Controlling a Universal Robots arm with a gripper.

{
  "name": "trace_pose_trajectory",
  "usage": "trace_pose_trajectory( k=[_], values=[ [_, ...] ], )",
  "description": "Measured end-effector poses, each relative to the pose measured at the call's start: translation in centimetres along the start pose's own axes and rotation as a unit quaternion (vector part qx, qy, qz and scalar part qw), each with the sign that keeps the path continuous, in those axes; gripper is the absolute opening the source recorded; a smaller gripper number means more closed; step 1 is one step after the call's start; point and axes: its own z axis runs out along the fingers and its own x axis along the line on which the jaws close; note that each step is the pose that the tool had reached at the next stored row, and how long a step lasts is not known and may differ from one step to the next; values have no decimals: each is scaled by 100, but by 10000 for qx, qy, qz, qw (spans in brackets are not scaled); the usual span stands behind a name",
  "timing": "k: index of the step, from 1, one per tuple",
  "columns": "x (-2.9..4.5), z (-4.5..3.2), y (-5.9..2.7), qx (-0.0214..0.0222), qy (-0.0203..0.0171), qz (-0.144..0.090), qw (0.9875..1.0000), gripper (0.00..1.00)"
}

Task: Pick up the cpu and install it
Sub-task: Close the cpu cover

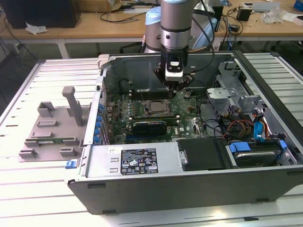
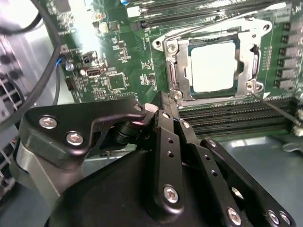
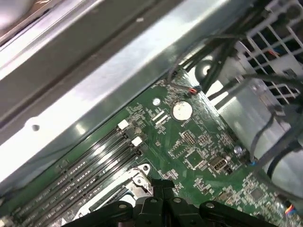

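Item: open desktop computer case (image 1: 189, 194), lying on its side on a slatted metal tabletop (image 1: 28, 189), with the green motherboard (image 1: 187, 118) facing up. Landmark: processor socket (image 2: 173, 71), a metal frame near the middle of the board. Cpu (image 2: 213, 66): square with a pale silvery top, lying flat inside the socket with the frame around its edges; in the exterior view the cpu (image 1: 156, 108) shows as a light square in the same seat. Pincer (image 2: 163, 97): black, fingers drawn together to a point and holding no object, tip just beside one corner of the socket; contact cannot be told. In the exterior view the pincer (image 1: 173, 89) hangs from the arm (image 1: 175, 28) just to the exterior view's right of the socket. Memory slots (image 2: 227, 118): long dark rows running alongside the socket. Coin cell (image 3: 182, 111): round, silver, on the board apart from the socket. Black expansion card (image 1: 149, 126): just beside the socket. Power supply (image 1: 137, 161): beyond that card from the socket, against the case wall. Grey plastic tray (image 1: 47, 130): upright posts, on the tabletop outside the case, well apart to the exterior view's left of the socket. Drive with blue rails (image 1: 253, 156): well apart to the exterior view's right of the socket.
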Motion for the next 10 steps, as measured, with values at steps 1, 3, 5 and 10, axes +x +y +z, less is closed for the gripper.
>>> trace_pose_trajectory(
  k=[1,3,5,10],
  values=[
    [0,1,0,-4,0,-93,10000,11],
    [0,5,0,-15,1,-324,9995,11],
    [0,7,0,-24,1,-542,9985,11],
    [1,15,0,-58,2,-1305,9914,11]
  ],
)
